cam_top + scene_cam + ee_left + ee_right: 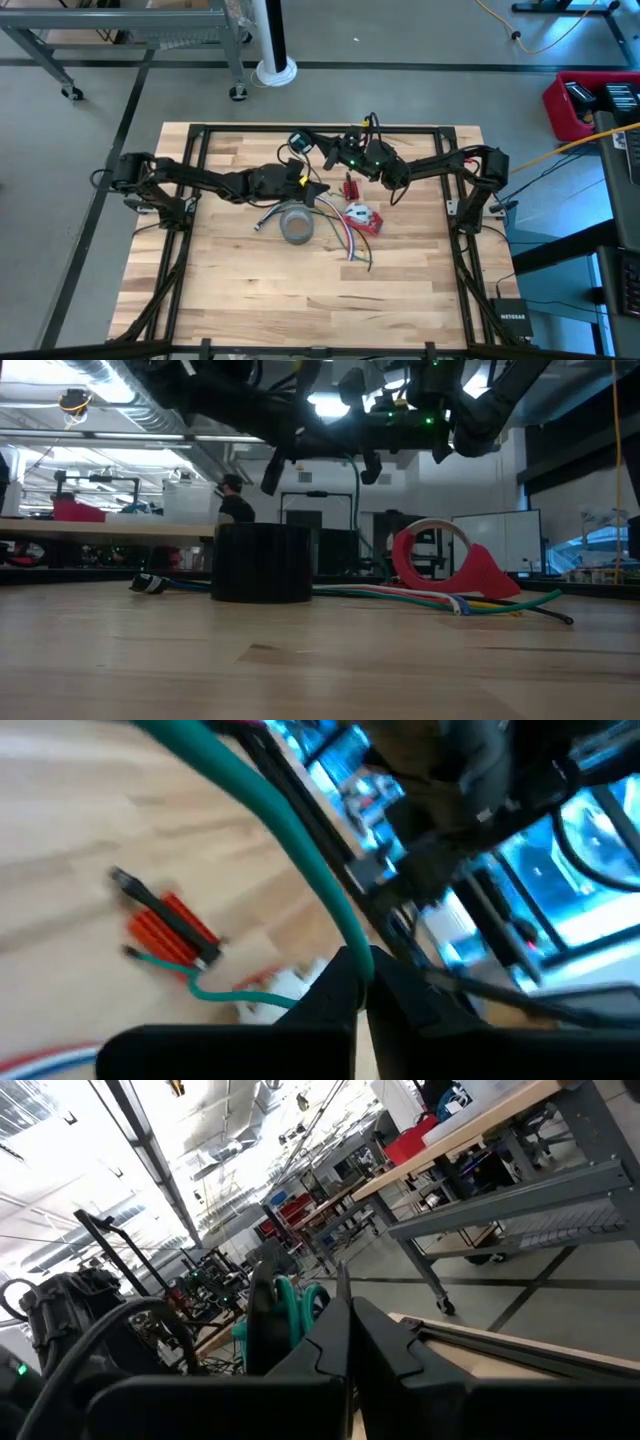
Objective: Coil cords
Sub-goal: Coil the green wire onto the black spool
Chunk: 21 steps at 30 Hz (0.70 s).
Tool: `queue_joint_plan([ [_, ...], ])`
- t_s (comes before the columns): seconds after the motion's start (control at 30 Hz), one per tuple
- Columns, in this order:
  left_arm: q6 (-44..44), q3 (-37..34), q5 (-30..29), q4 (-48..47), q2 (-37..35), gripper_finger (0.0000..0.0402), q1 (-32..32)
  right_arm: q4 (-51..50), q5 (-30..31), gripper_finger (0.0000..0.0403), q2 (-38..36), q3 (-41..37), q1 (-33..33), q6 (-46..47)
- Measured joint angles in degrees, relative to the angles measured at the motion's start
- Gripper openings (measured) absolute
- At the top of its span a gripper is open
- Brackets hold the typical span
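Over the wooden counter [300, 290], both arms meet near its far middle. The left gripper [365, 982] has its jaws closed on the green cord [300, 850], held above the surface; the right gripper [348, 1335] also has its jaws pressed together, green loops of cord just beyond them. Below lie a grey tape roll [296, 224], a red-and-white tape dispenser [363, 216], loose coloured wires [340, 235] and a red clip [172, 928].

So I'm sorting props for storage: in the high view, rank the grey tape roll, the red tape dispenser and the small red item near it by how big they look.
1. grey tape roll
2. red tape dispenser, close to the roll in size, so this ranking is unsure
3. small red item, clearly the smallest
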Motion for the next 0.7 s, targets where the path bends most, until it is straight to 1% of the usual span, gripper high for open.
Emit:
queue_joint_plan([
  [0.1, -3.5, 1.2, 5.0, -3.7, 0.0, 0.0001, 0.2, -0.5, -0.3, 0.0007, 0.0, 0.0, 0.0, 0.0],
  [0.27, -9.2, 3.8, 17.3, -13.2, 0.0, 0.0001, 0.5, -1.9, -0.7, 0.0007, 0.0, 0.0, 0.0, 0.0],
  [0.33, -10.6, 4.7, 20.2, -16.1, 0.0, 0.0001, 0.5, -2.7, -1.0, 0.0007, 0.0, 0.0, 0.0, 0.0],
  [0.43, -9.8, 6.8, 21.8, -18.7, -0.1, 0.0001, 0.5, -4.1, -1.8, 0.0007, 0.0, 0.0, 0.0, 0.0],
  [0.53, -6.4, 9.8, 21.8, -22.4, -0.2, 0.0001, 0.5, -5.4, -1.9, 0.0007, 0.0, 0.0, 0.0, 0.0],
  [0.6, -3.4, 12.1, 20.8, -24.1, -0.2, 0.0001, 0.5, -6.1, -1.9, 0.0007, 0.0, 0.0, 0.0, 0.0],
  [0.7, 0.9, 15.5, 19.1, -28.9, -0.3, 0.0001, 0.6, -6.3, -2.2, 0.0007, 0.0, 0.0, 0.0, 0.0],
])
